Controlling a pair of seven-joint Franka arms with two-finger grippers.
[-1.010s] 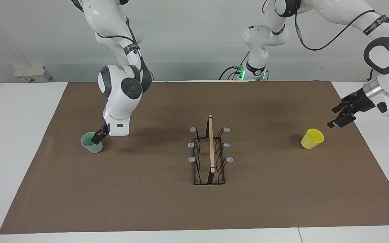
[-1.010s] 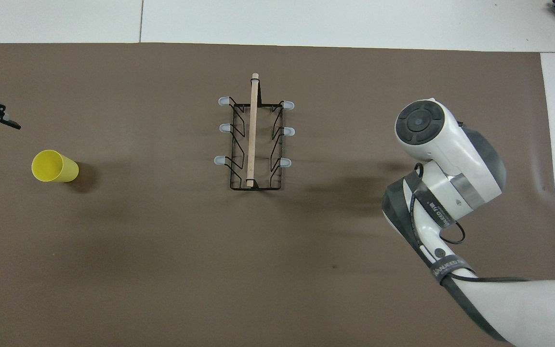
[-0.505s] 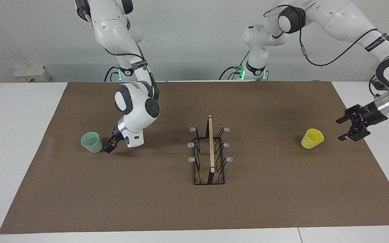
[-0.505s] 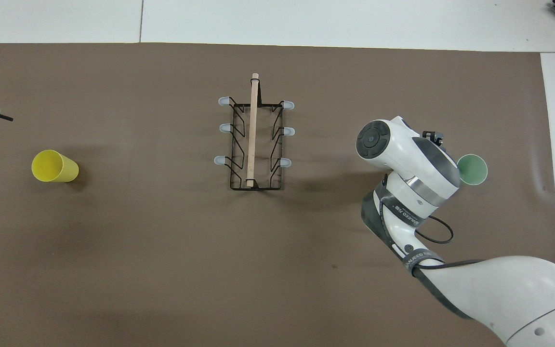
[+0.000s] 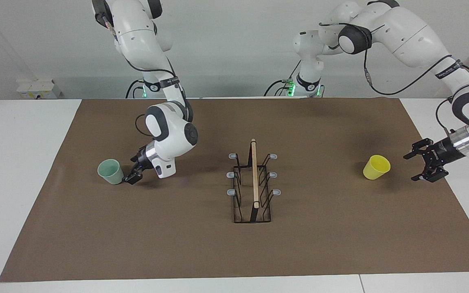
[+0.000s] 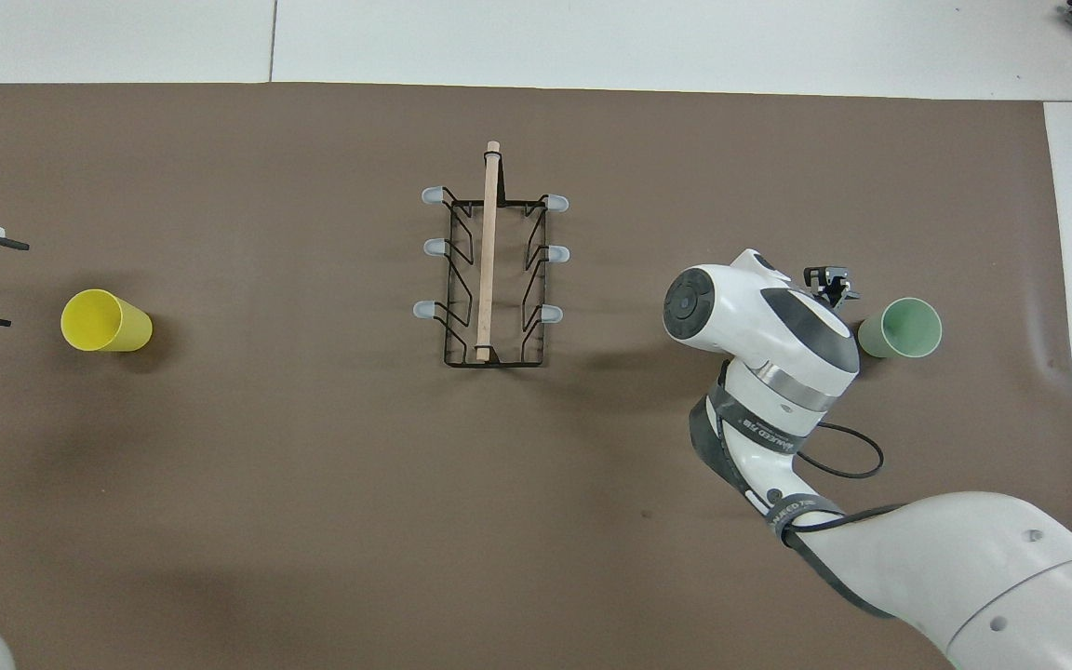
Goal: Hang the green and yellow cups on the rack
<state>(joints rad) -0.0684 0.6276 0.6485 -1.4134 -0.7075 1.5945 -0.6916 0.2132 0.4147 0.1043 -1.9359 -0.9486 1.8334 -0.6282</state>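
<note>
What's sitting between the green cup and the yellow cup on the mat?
The rack stands between the green cup and the yellow cup, roughly midway; the right gripper is also there, beside the green cup. The facing view shows both.

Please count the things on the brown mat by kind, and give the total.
Cups: 2, a pale green plastic cup and a bright yellow plastic cup
Racks: 1, a black wire rack with a wooden bar
Total: 3
</note>
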